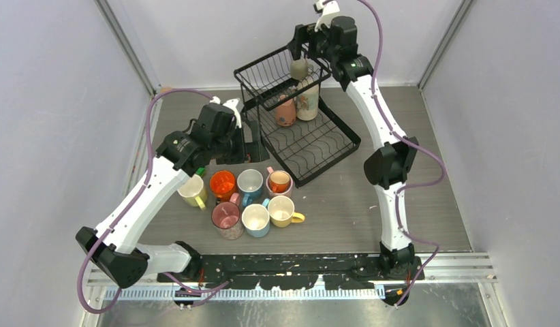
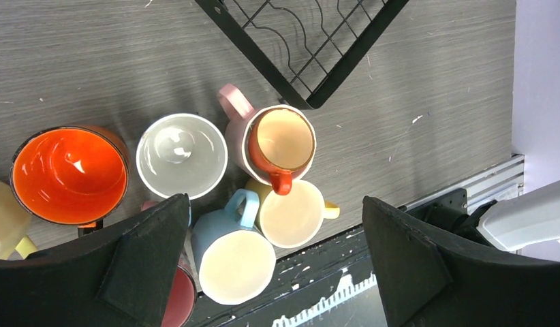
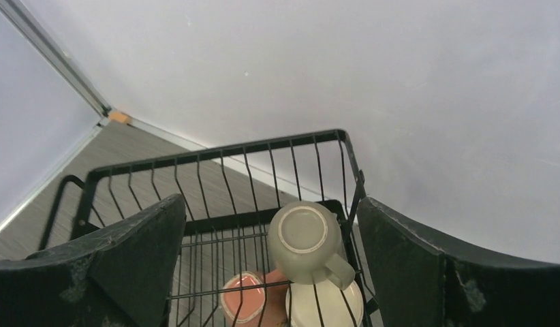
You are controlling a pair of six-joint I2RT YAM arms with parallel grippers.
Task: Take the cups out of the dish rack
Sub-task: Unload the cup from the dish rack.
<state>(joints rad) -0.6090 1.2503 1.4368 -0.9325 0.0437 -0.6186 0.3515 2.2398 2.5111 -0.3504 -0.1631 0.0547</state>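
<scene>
The black wire dish rack [image 1: 330, 162] stands at the back centre. An upside-down beige-grey mug [image 1: 299, 68] sits in its upper basket. A salmon cup [image 1: 285, 111] and a cream cup [image 1: 307, 99] sit on the lower tray. My right gripper [image 1: 302, 46] is open above the beige-grey mug [image 3: 303, 238], jaws not yet either side of it. My left gripper [image 1: 242, 146] is open and empty above several mugs on the table. Among them are an orange mug [image 2: 69, 174], a light blue mug [image 2: 233, 262], a yellow mug [image 2: 291, 214], and a pink mug [image 2: 235, 129] with a small orange one [image 2: 281, 139] inside.
The mugs on the table cluster just in front of the rack's near corner [image 2: 263, 61]. Another yellow mug [image 1: 193, 191] and a dark pink mug [image 1: 227, 218] stand at the cluster's left. Grey walls close in the back and sides. A metal rail [image 1: 461, 262] runs along the near edge.
</scene>
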